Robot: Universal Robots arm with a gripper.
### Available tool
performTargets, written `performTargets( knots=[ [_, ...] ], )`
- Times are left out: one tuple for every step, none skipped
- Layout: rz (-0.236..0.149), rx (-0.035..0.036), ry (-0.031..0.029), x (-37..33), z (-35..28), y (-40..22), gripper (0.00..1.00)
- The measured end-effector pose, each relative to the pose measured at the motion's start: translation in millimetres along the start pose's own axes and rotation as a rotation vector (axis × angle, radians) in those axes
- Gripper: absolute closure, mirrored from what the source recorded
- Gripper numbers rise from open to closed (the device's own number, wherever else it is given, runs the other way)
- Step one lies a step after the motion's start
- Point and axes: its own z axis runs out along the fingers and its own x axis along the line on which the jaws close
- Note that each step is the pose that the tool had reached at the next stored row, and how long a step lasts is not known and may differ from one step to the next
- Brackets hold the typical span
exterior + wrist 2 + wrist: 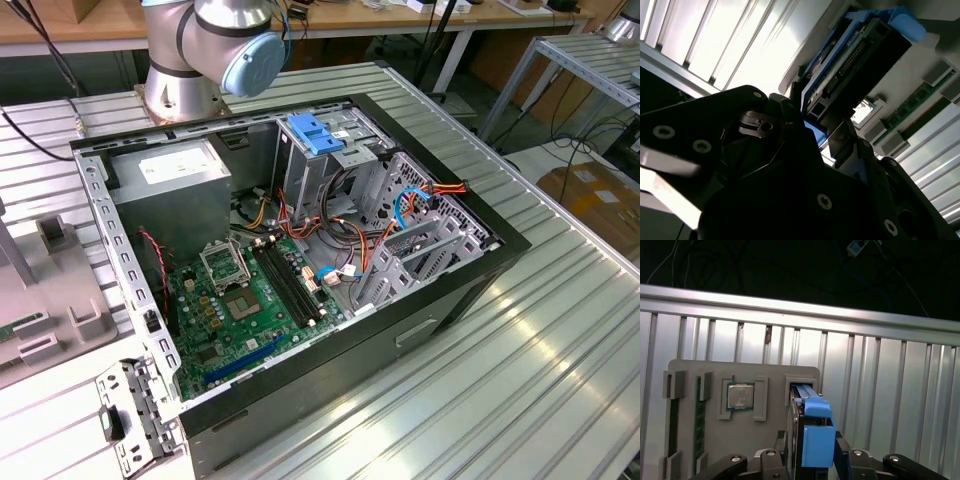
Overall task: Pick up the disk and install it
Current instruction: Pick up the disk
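1. Gripper (pixel 812 442), black, angular, with screw heads showing, is part open around the disk (pixel 815 410): a flat silver-grey hard drive with blue plastic side rails, seen edge-on in the first wrist view
2. Black fingers (pixel 841 447) stand open beside the two broad faces of the disk, and a blue rail runs along the edge facing that camera
3. In the second wrist view the gripper (pixel 817 130) is around the same disk (pixel 855 60), whose dark connector edge and blue rail point away from the fingers
4. Disk is at a flat grey plastic fixture tray (pixel 715 440), its far end at a raised rectangular slot frame on the tray
5. Tray also carries a square silver processor chip (pixel 740 396) in a recess and green memory sticks (pixel 699 425) in narrow slots beside it
6. Tray lies on a ribbed aluminium table (pixel 890 390)
7. Exterior view: open black desktop computer case (pixel 505 245) lies on its side on the table, close beside the tray
8. Inside the case: grey boxy power supply (pixel 170 185), green motherboard (pixel 240 310) and a metal drive cage topped by a blue ribbed plastic latch piece (pixel 315 133)
9. Silver arm (pixel 230 40) with a pale blue joint cap stands behind the case
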Motion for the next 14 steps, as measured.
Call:
performTargets(
  knots=[
    [0.000, 0.0000, 0.0000, 0.0, 1.8, 0.5, 0.52],
    [0.000, 0.0000, 0.0000, 0.0, 3.2, 1.2, 0.52],
    [0.000, -0.0001, 0.0000, 0.0, 4.7, 2.0, 0.52],
    [0.000, -0.0001, 0.0000, 0.2, 9.9, 2.8, 0.52],
    [0.001, 0.0000, 0.0000, 0.3, 13.9, 2.9, 0.52],
    [0.008, 0.0004, 0.0001, 0.3, 15.5, 2.9, 0.52],
    [0.016, 0.0006, 0.0001, 0.4, 16.3, 2.9, 0.52],
    [0.028, 0.0009, 0.0003, 0.4, 17.4, 2.9, 0.52],
    [0.036, 0.0013, 0.0004, 0.4, 18.4, 2.9, 0.52],
    [0.040, 0.0014, 0.0004, 0.5, 19.3, 3.0, 0.52],
    [0.040, 0.0014, 0.0004, 0.5, 20.1, 3.1, 0.52],
    [0.040, 0.0015, 0.0000, 0.6, 22.0, 3.2, 0.52],
    [0.040, 0.0012, 0.0001, 0.6, 22.3, 3.2, 0.52],
    [0.040, 0.0012, 0.0001, 0.6, 22.4, 3.2, 0.52]
  ],
)
